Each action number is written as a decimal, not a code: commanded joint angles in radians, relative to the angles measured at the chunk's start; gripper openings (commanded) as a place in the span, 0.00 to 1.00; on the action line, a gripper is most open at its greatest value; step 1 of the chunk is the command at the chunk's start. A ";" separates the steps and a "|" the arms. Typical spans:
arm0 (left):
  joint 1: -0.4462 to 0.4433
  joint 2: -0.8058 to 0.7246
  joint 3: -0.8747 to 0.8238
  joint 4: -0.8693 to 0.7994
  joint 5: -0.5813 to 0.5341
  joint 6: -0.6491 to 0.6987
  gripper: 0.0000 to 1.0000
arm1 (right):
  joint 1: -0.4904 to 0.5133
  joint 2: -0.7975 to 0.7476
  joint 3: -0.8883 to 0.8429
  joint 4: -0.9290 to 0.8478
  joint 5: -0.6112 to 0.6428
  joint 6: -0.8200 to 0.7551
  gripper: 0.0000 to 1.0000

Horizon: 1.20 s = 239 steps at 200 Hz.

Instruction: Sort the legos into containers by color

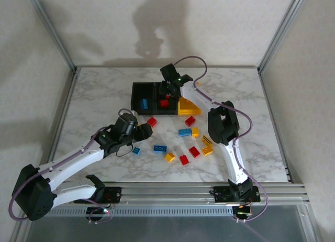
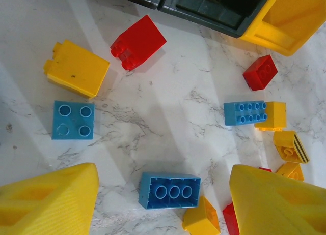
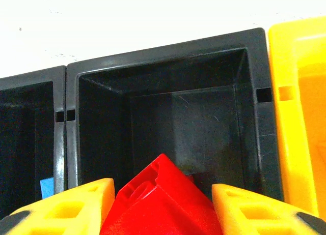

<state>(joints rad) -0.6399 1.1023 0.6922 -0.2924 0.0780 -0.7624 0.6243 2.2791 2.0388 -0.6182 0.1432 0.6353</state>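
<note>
Right fingers [image 3: 254, 209] clamped on red brick [image 3: 158, 204] over middle black bin [image 3: 168, 113], yellow bin [image 3: 300, 118] joined at its right, left fingers [image 2: 46, 199] spread wide above loose bricks [image 2: 169, 191] strewn on marble worktop [image 2: 168, 108]

The surface [image 2: 168, 103] is white with grey veins. Between the yellow right fingers [image 3: 66, 207] is a red brick [image 3: 163, 204]; beyond them are a black bin [image 3: 168, 49] and a yellow bin [image 3: 300, 118]. Between the yellow left fingers [image 2: 51, 204] is a blue brick [image 2: 169, 190]; just past one tip, a yellow brick [image 2: 291, 146] has black stripes.
</note>
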 commanded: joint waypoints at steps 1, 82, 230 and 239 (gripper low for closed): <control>0.000 -0.017 0.012 -0.030 -0.026 -0.015 0.68 | 0.002 0.039 0.041 -0.005 -0.021 0.001 0.45; 0.000 -0.059 -0.023 -0.036 -0.040 -0.030 0.68 | 0.002 0.056 0.012 0.037 -0.054 0.022 0.53; 0.039 0.005 0.020 -0.089 -0.099 -0.039 0.68 | 0.058 -0.433 -0.413 0.186 -0.037 -0.048 0.56; 0.052 0.017 0.033 -0.098 -0.095 -0.028 0.68 | 0.063 -0.494 -0.499 0.212 -0.042 -0.042 0.56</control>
<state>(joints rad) -0.6189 1.0954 0.6838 -0.3447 0.0086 -0.8085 0.6662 1.9282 1.7065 -0.4831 0.1059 0.6086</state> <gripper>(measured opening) 0.681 0.558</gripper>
